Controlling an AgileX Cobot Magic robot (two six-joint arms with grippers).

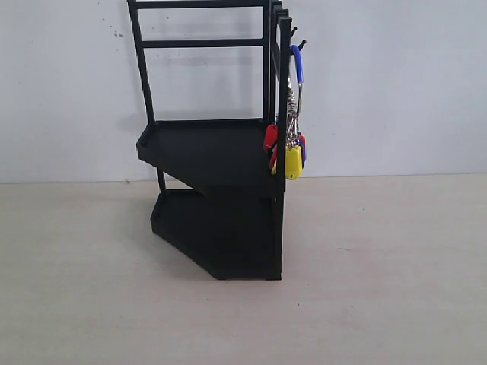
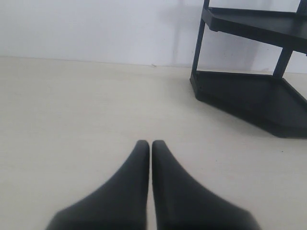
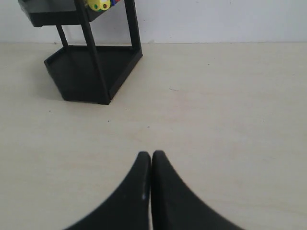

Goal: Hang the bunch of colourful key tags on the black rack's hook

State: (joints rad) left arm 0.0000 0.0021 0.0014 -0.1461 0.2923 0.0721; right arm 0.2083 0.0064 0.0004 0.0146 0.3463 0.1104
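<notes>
The black rack (image 1: 217,160) stands upright against the white wall. The colourful key tag bunch (image 1: 293,156) hangs by its blue carabiner loop (image 1: 297,65) from the hook (image 1: 301,44) on the rack's right post, with yellow, red and blue tags showing. No arm appears in the exterior view. My left gripper (image 2: 151,143) is shut and empty above the table, with the rack (image 2: 249,91) ahead of it. My right gripper (image 3: 151,154) is likewise shut and empty, facing the rack (image 3: 91,72); a yellow tag (image 3: 99,5) peeks in at the frame's edge.
A pale wooden table (image 1: 380,289) stretches around the rack, backed by a white wall (image 1: 396,84). A second small prong (image 1: 293,31) juts from the post beside the hook.
</notes>
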